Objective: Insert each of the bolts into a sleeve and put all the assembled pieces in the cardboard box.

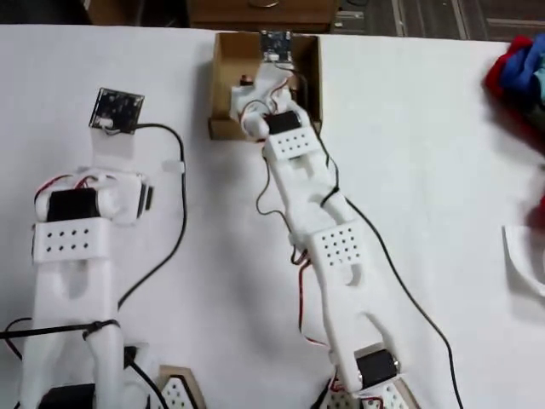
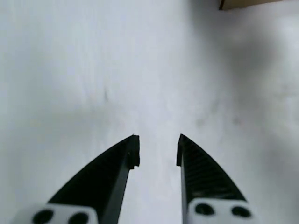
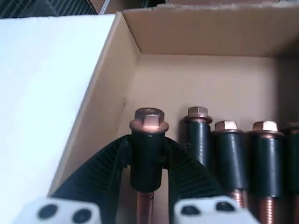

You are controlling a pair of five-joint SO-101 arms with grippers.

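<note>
From where I stand, the white table (image 1: 426,170) carries both arms. The right arm (image 1: 341,247) stretches out to the cardboard box (image 1: 220,85) at the far edge. The left arm (image 1: 72,239) sits folded on its own side, well apart from the box.

Inside the box a row of assembled pieces (image 3: 233,158) lies side by side, heads all pointing the same way. The right gripper (image 3: 147,151) is in the box near its side wall, clamped on the black sleeve (image 3: 146,175) of one more piece. The copper bolt (image 3: 149,121) is seated through the sleeve. The left gripper (image 2: 157,151) hangs over bare table with its fingers apart, holding nothing.

The step in hand looks like setting this piece down. To do it well, I would lower it into the gap between the wall and the nearest piece and keep it parallel to the row. I would open only once it rests on the floor, so the bolt doesn't slip out.
</note>
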